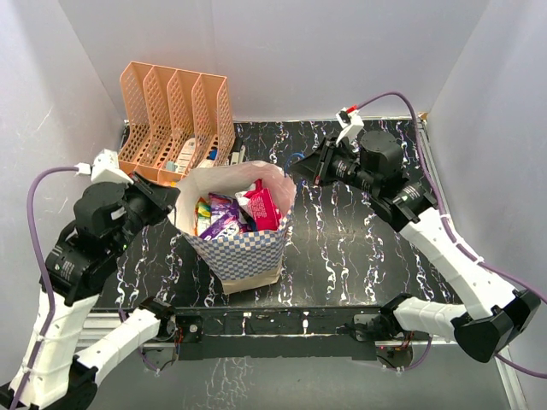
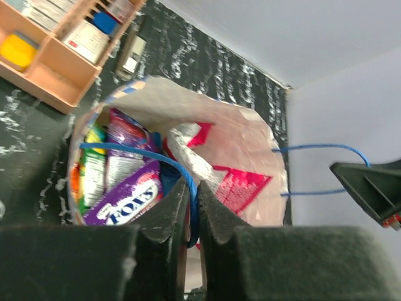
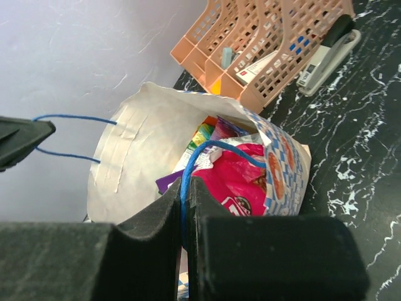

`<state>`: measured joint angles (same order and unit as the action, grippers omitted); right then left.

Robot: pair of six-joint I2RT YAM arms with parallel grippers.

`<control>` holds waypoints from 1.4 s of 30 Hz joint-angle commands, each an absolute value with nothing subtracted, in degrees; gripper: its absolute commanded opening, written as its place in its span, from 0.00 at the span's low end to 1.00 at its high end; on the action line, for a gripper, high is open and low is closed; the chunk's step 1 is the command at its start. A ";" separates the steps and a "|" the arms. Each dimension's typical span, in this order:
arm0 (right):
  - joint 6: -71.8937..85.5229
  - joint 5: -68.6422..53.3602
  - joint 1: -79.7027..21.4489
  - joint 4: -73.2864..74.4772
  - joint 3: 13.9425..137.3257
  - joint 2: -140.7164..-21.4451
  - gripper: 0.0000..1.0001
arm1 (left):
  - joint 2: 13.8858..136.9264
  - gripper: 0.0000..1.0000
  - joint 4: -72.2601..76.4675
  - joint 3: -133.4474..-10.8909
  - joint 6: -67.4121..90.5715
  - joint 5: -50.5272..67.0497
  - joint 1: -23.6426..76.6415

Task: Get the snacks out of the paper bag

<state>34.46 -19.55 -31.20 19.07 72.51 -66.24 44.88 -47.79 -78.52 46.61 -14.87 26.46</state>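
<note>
The large blue-and-white checkered paper bag point(image 1: 244, 252) stands upright at the centre of the top view, with its long axis vertical and its mouth facing up. Nothing looks unpacked yet. The glossy candy pouches, purple point(image 1: 220, 226) and magenta point(image 1: 265, 209) among them, all lie inside. The left gripper point(image 2: 193, 194) and the right gripper point(image 3: 185, 188) each pinch a thin blue cord handle point(image 2: 135, 150).

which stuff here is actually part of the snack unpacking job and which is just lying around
In the job: paper bag; magenta pouch and purple FOX'S pouch, among those inside it; left gripper and right gripper, each shut on a blue cord handle.
Just lying about: peach file rack; stapler beside it.
</note>
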 commanded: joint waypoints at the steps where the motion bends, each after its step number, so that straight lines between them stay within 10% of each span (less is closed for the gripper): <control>1: 32.76 -13.07 -31.29 14.90 72.79 -61.51 0.07 | 39.54 0.14 -35.09 -72.10 48.60 -4.11 26.46; 12: 29.76 -9.76 -31.29 17.15 73.29 -59.11 0.07 | 39.48 0.46 -34.43 -70.14 45.13 -5.12 26.46; 27: 29.45 -9.23 -31.28 16.35 72.95 -58.72 0.07 | 43.44 0.54 -43.43 -73.49 45.66 -10.59 26.46; 37: 29.11 -9.58 -31.29 15.84 72.92 -59.33 0.07 | 45.41 0.43 -40.23 -74.47 36.73 -5.70 26.46; 42: 28.19 -9.50 -31.29 16.49 72.91 -59.45 0.07 | 48.82 0.11 -41.87 -76.64 36.29 -8.82 26.46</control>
<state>29.71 -10.66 -31.46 23.09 71.37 -61.71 46.41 -41.56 -73.69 38.54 -7.33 26.46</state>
